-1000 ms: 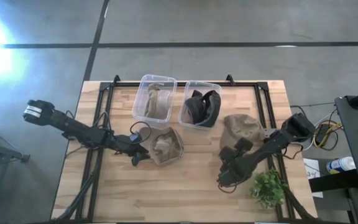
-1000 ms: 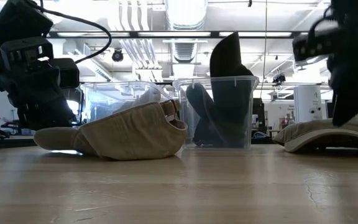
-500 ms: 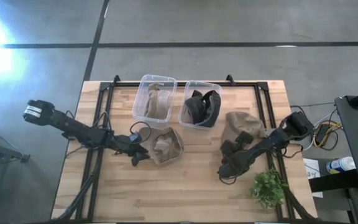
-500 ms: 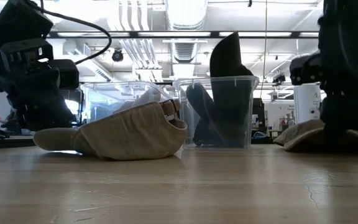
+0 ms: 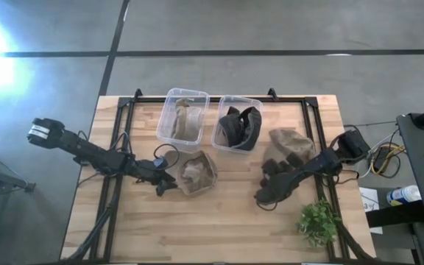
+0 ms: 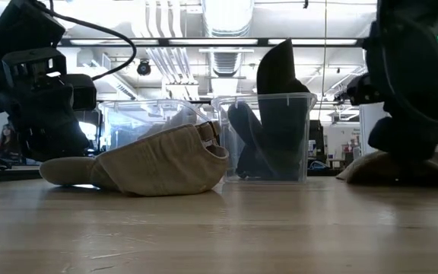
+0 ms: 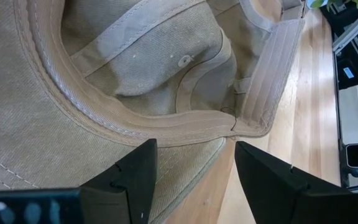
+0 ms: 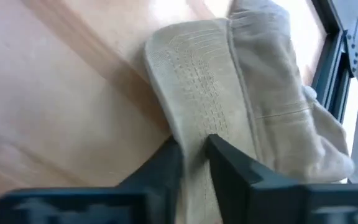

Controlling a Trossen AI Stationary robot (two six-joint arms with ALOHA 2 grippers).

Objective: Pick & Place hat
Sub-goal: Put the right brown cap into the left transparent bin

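Two tan hats lie on the wooden table. One hat (image 5: pixel 199 173) rests crown-down near the middle, its inside (image 7: pixel 135 62) facing up. My left gripper (image 5: pixel 169 184) stands open at its left edge, and the hat's rim (image 7: pixel 191 127) runs between the fingers. The other hat (image 5: pixel 289 141) lies at the right, and my right gripper (image 5: pixel 280 171) is shut on it from above. In the low view this hat (image 6: pixel 356 169) sits flat on the table under the gripper (image 6: pixel 409 148). My left gripper has the hat's rim between its open fingers; whether they touch it I cannot tell. My right gripper (image 8: pixel 192 146) pinches the stitched brim (image 8: pixel 194 106) of the right hat between its two fingers, coming from above on a slant. The hat still lies on the table.
Two clear bins stand at the far middle: one (image 5: pixel 182 118) holds a tan hat, the other (image 5: pixel 235 124) a dark hat that sticks up above its rim (image 6: pixel 280 68). A small green plant (image 5: pixel 317 221) stands at the near right corner.
My right gripper has moved toward the far edge and down onto the right hat, and its fingers have shut on the brim. The hat stays on the table.
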